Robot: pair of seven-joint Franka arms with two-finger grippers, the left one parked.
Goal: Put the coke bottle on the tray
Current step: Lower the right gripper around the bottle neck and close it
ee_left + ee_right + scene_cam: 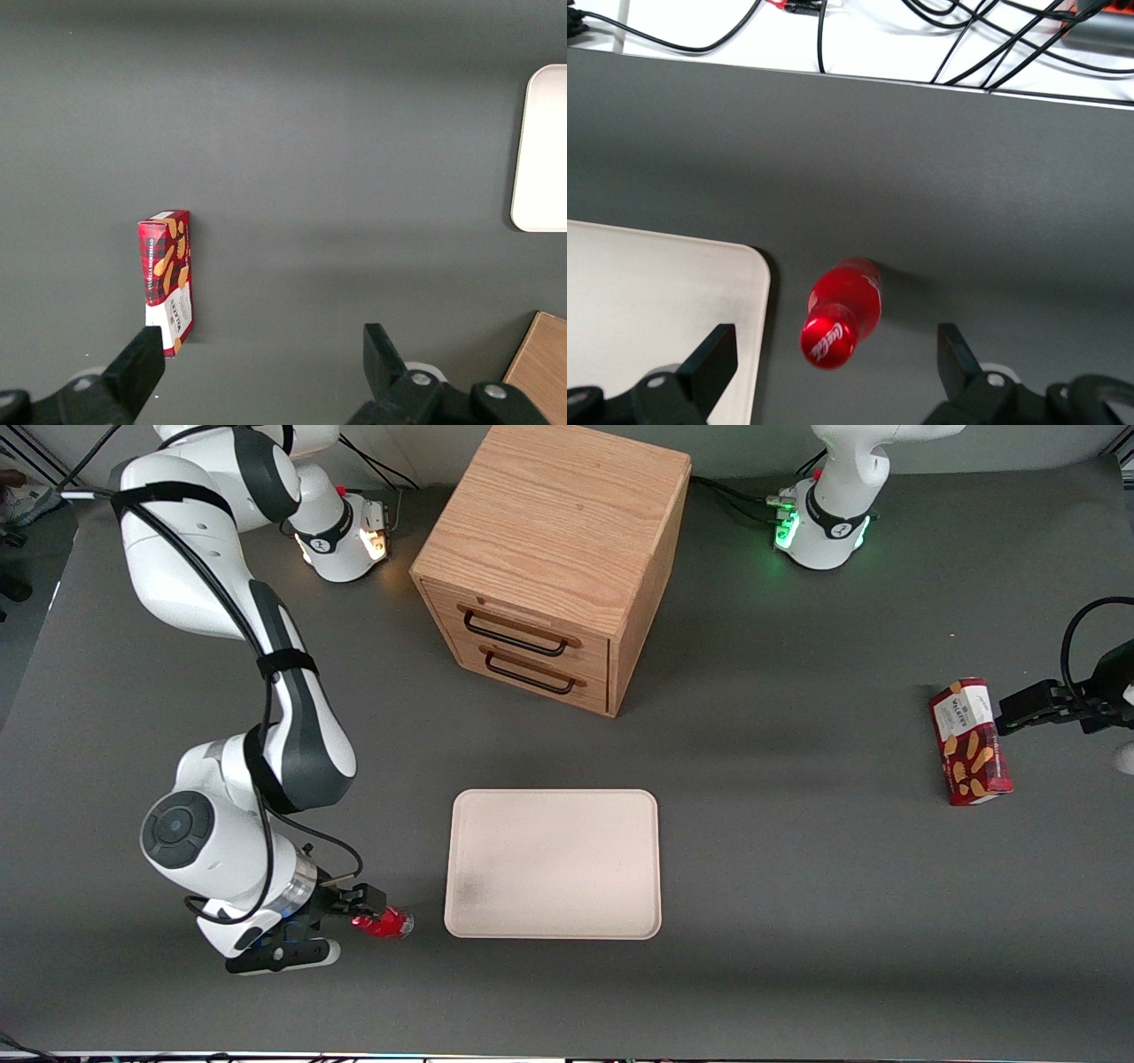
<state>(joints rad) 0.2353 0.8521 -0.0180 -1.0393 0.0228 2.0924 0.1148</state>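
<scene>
The coke bottle [386, 924], small and red with a red cap and base, rests on the grey table beside the tray [554, 864], toward the working arm's end and near the tray's corner nearest the front camera. My right gripper [366, 911] is open, with the bottle's cap end between its fingers. In the right wrist view the bottle [843, 310] points its cap at the camera, and the gripper [834, 347] has one finger [713, 354] on each side of the cap, not touching it. The pale cream tray [656, 292] carries nothing.
A wooden two-drawer cabinet [554, 558] stands farther from the front camera than the tray. A red snack box [970, 741] lies toward the parked arm's end and also shows in the left wrist view [166, 279]. The table's edge with cables [921, 53] is close to the bottle.
</scene>
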